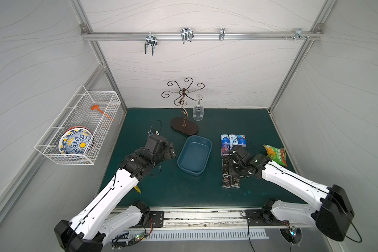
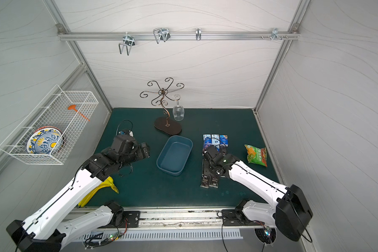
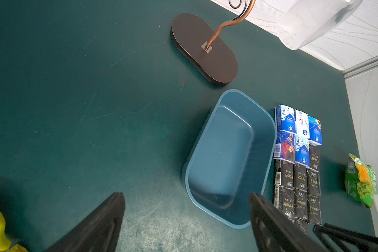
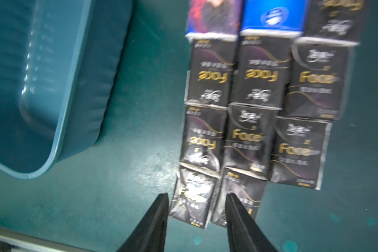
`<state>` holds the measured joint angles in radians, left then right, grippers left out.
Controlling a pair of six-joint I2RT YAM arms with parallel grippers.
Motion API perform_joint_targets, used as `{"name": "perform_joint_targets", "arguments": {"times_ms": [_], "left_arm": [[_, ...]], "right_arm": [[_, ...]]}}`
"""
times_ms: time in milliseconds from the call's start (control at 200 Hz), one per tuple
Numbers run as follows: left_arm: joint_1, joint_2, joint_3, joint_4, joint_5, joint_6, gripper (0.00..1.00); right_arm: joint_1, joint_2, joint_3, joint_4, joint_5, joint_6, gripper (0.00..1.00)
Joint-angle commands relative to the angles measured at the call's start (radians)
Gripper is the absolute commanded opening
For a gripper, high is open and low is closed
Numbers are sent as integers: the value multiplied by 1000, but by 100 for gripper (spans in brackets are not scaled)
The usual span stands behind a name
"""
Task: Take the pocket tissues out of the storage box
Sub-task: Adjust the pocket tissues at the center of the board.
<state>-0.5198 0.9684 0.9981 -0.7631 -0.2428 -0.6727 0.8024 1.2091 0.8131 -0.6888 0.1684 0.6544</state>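
As the bench (image 1: 162, 192) shows it, the storage box (image 1: 194, 156) at its middle stands empty, so you may judge the unloading done or all but done. Between the box and the right edge, the pocket tissues (image 3: 297, 165) lie in a tidy grid, near the box but apart from it. Your left gripper (image 3: 185, 193) hovers wide and empty. Your right gripper (image 4: 196, 195) hangs over the front-row pack, jaws partly parted, clamping nothing. Next move: lift it clear without scuffing the rows.

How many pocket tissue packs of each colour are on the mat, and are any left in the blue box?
Blue-and-white picture-printed pocket tissue packs: 5
Black pocket tissue packs with "Face" lettering: 9
Packs in the shallow blue plastic storage box: 0
Total: 14
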Motion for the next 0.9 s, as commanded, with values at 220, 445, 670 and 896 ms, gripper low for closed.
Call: {"name": "perform_joint_targets", "arguments": {"times_ms": [220,445,670,896], "left_arm": [[4,-6,32,11,-13,8,93],[3,-16,33,3,-18,11,93],[3,-27,31,-2,-30,16,93],[4,-20,31,4,-20,13,93]], "right_arm": [[142,154,-10,112,-72,37,47],[208,270,57,127,-64,40,46],[213,316,47,114,-68,51,46],[213,315,27,117,-63,58,47]]}}
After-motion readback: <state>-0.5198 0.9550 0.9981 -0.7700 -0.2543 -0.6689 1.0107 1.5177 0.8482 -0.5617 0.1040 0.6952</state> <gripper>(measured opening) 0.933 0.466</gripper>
